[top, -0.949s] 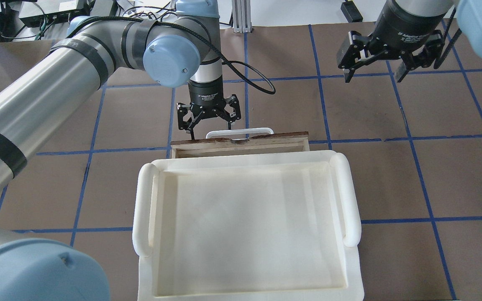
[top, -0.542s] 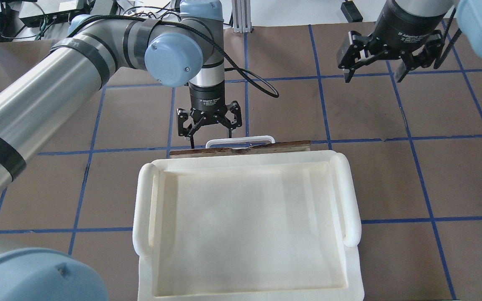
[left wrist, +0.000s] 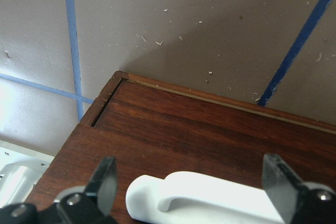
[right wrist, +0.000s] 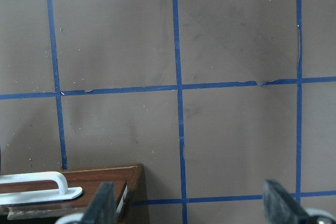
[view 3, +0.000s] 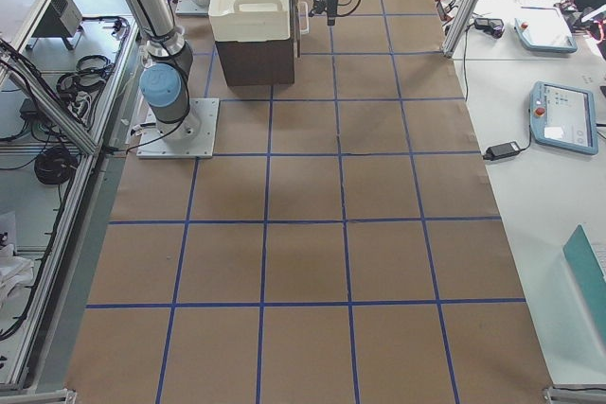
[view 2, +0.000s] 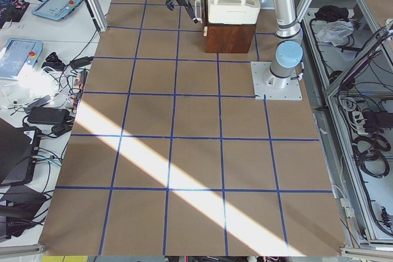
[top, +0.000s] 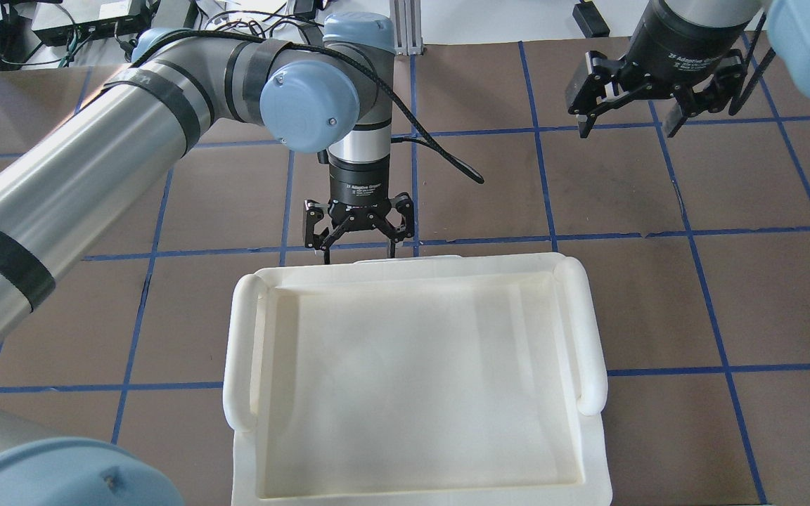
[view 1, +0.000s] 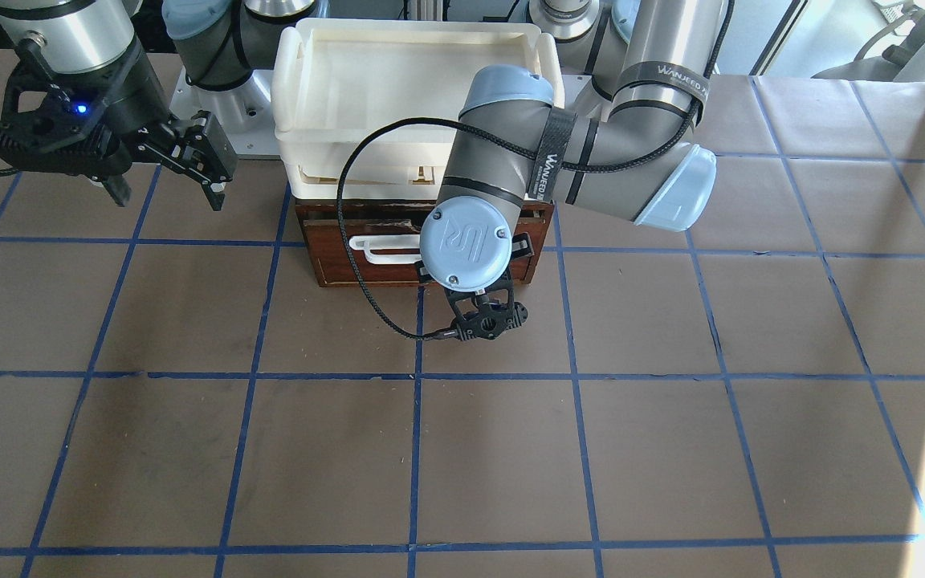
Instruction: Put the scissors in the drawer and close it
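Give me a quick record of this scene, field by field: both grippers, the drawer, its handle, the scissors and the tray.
left gripper: open, gripping nothing, in front of the drawer
right gripper: open, gripping nothing, above the table, apart from the cabinet
drawer: slightly open, front sticking out a little from the cabinet
white bar handle: ungripped; contact with the left gripper cannot be told
scissors: not in view
white tray: on top of the cabinet, nothing in it

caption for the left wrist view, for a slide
Open left tool over the white handle on the dark wooden drawer front
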You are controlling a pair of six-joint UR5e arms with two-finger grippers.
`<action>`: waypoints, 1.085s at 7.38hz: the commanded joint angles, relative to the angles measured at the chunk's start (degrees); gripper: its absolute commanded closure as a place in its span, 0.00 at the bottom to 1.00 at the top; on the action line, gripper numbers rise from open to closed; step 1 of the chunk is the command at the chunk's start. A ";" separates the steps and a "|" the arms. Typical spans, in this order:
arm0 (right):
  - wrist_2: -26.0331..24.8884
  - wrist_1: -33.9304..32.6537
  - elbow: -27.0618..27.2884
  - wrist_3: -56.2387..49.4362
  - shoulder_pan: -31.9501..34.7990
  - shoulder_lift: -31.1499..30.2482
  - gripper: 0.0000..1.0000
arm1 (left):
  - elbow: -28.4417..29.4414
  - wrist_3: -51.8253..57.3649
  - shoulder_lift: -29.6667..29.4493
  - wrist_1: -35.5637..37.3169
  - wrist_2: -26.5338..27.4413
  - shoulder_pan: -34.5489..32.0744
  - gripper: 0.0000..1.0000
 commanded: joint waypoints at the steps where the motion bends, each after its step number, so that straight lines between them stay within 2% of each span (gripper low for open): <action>1: 0.00 -0.03 0.00 0.02 0.00 0.00 0.00 | -0.17 -1.52 0.18 -1.47 0.10 -0.94 0.00; 5: 0.00 0.05 0.00 0.02 0.00 0.00 0.00 | 0.53 -3.29 0.53 -1.05 0.28 -0.69 0.00; 6: 0.00 -0.12 0.00 0.02 0.00 0.00 0.00 | 1.49 -3.11 1.23 3.75 0.19 -0.16 0.00; 8: 0.00 0.23 0.00 0.02 0.00 0.00 0.00 | 7.10 1.33 2.81 8.53 -0.69 6.22 0.00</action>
